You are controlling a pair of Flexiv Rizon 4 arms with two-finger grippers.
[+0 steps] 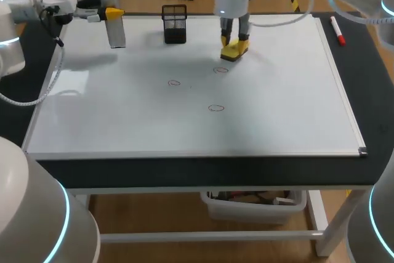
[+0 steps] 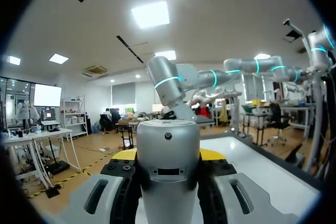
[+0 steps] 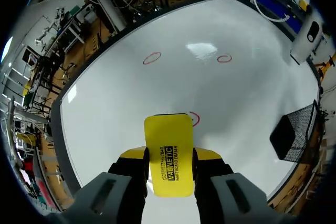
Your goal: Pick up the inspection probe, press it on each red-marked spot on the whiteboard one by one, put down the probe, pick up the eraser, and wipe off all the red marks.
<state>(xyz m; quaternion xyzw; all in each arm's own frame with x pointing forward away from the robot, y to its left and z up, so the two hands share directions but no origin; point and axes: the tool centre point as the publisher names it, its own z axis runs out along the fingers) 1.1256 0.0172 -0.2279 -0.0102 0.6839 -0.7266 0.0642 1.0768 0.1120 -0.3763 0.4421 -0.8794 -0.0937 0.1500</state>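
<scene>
Right wrist view: jaws clamp black-lettered eraser [image 3: 168,150].

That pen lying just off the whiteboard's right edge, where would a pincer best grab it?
Probably the pen at mid-barrel, coming straight down, fingers across its thin width: it lies flat on the black table, so only its long sides are open.
</scene>
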